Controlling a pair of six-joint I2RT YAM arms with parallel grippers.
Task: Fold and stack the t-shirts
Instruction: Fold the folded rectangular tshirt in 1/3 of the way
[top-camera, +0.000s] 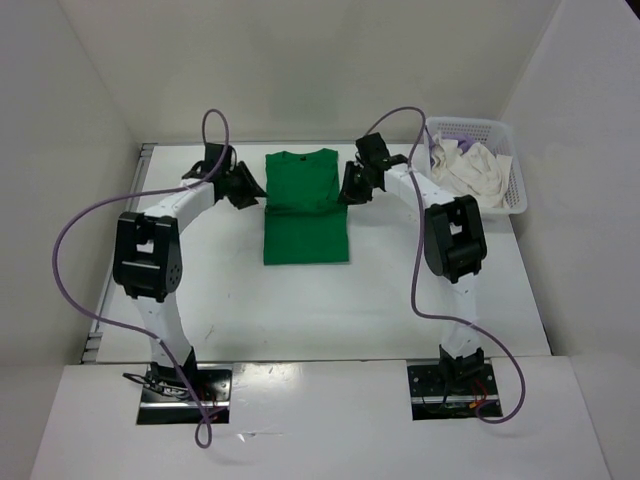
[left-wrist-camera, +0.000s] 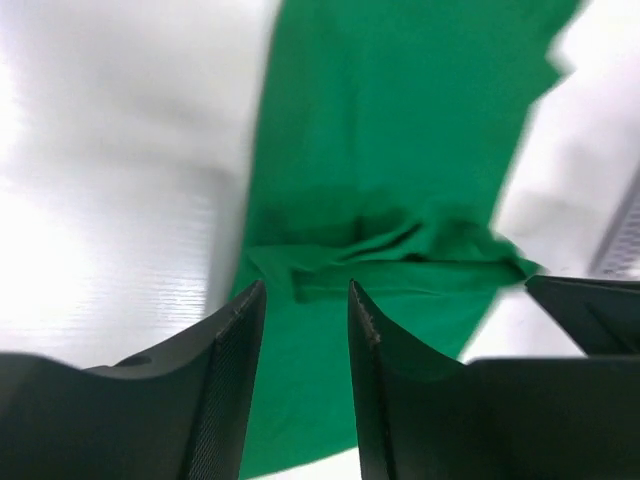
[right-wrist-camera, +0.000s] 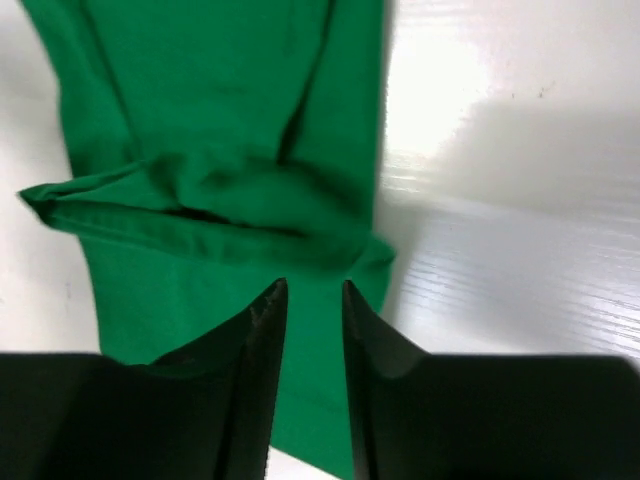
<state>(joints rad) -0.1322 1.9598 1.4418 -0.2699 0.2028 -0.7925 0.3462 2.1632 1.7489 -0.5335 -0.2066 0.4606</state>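
A white table (top-camera: 300, 310) closed in by plain white walls (top-camera: 90, 100) carries the whole scene. Well to the near side of the green t-shirt (top-camera: 305, 215), the two arm bases (top-camera: 180, 385) sit bolted at the table's edge, one to the shirt's near left and one to its near right. A purple cable (top-camera: 62, 250) loops away from each.

The shirt itself lies flat on the table between the two arms, collar at the far end. Its sides are tucked in, and a crosswise ridge of bunched cloth runs about midway along its length.

The left gripper (top-camera: 243, 187) hangs just beside the shirt's left edge, level with that ridge. In the left wrist view its fingers (left-wrist-camera: 230, 380) stand apart with nothing between them. The green t-shirt (left-wrist-camera: 400, 120) shows through the gap of the left gripper (left-wrist-camera: 305, 290).

The right gripper (top-camera: 352, 187) hangs just beside the shirt's right edge, opposite the left one. In the right wrist view its fingers (right-wrist-camera: 250, 380) are parted by a narrow gap and pinch nothing. The right gripper (right-wrist-camera: 312, 287) is poised over the ridge of the green t-shirt (right-wrist-camera: 200, 100).

Far right of the green shirt, well apart from it, a white lattice basket (top-camera: 515, 160) holds the crumpled white t-shirt (top-camera: 475, 172). A bit of the lavender t-shirt (top-camera: 447, 133) shows at its far rim
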